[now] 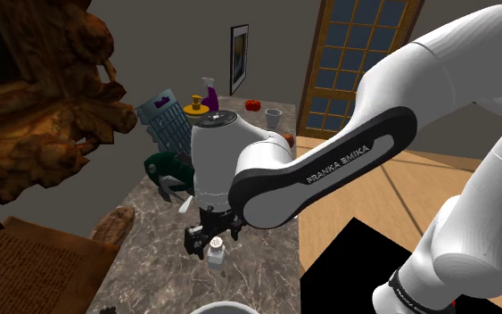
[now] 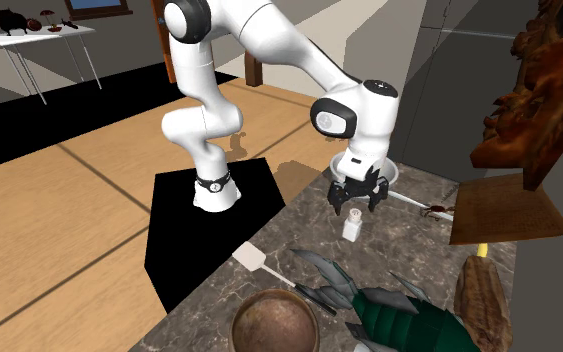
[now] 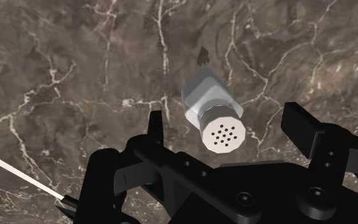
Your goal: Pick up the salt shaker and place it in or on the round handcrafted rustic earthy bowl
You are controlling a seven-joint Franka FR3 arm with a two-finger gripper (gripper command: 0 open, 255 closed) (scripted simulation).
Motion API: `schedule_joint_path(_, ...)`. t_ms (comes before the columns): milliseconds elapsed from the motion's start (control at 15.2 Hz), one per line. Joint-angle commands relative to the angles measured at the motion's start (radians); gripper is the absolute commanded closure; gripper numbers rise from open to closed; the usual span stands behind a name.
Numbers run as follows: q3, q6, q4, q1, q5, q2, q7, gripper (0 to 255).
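The salt shaker (image 3: 212, 114), white with a perforated round cap, stands upright on the dark marble counter (image 3: 75, 70). My black gripper (image 3: 227, 121) hangs open just above it, one finger on each side of the cap and neither touching it. From the side, the gripper (image 2: 358, 203) sits right over the shaker (image 2: 352, 226). The shoulder view has the shaker (image 1: 216, 252) under the gripper (image 1: 211, 239) around the middle of the counter's width. The round brown earthy bowl (image 2: 275, 322) rests on the counter at the second exterior view's lower middle, well away from the shaker.
A green fish-like figure (image 2: 399, 315) and a white spatula (image 2: 252, 257) lie between shaker and bowl. A white bowl (image 2: 394, 172) stands behind the gripper. A bread loaf (image 2: 484, 295), a wooden board (image 2: 499, 210) and a thin utensil (image 3: 6, 168) lie nearby. The counter edge drops to the floor.
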Motion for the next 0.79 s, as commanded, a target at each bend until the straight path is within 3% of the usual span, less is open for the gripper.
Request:
schedule_joint_path(0,0.0,0.002,-0.001,0.0,0.0,0.0,0.0,0)
schedule_joint_path(264,0.0,0.001,-0.001,0.0,0.0,0.0,0.0,0)
schedule_joint_path(330,0.0,0.001,-0.001,0.0,0.0,0.0,0.0,255)
schedule_joint_path(726,0.0,0.001,-0.001,0.0,0.0,0.0,0.0,255)
